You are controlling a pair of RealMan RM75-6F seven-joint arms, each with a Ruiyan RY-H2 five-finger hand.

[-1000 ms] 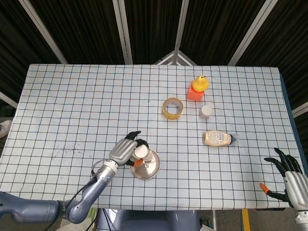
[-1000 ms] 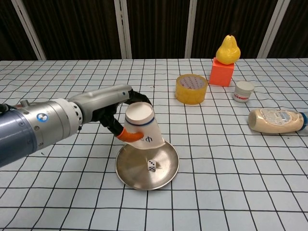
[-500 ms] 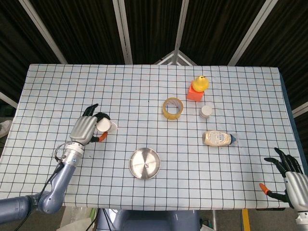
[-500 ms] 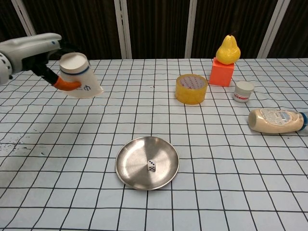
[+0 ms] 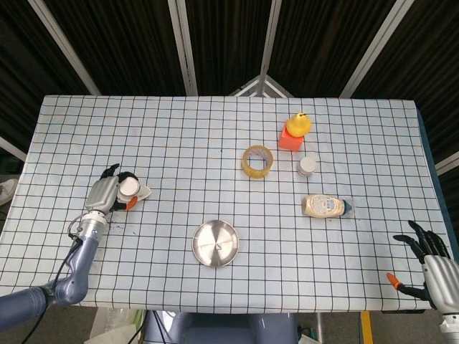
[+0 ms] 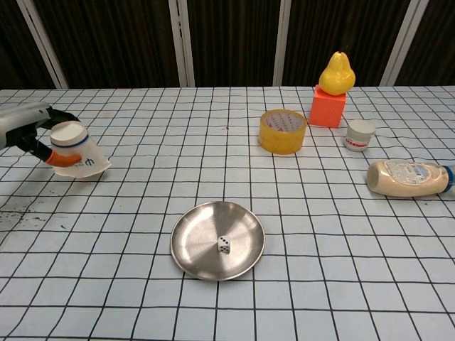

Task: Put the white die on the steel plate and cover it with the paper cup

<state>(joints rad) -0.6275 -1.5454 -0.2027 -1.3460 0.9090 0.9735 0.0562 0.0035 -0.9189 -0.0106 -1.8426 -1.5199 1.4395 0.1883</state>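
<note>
We see the white die [image 6: 224, 245] resting on the steel plate [image 6: 195, 245], well right of our left hand [image 5: 102, 196]. That hand grips the paper cup [image 6: 77, 157], tilted, mouth down-right, uncovered die well apart from it.

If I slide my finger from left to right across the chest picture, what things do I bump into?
Paper cup in the left hand → steel plate → tape roll → orange block → little white jar → squeeze bottle.
</note>
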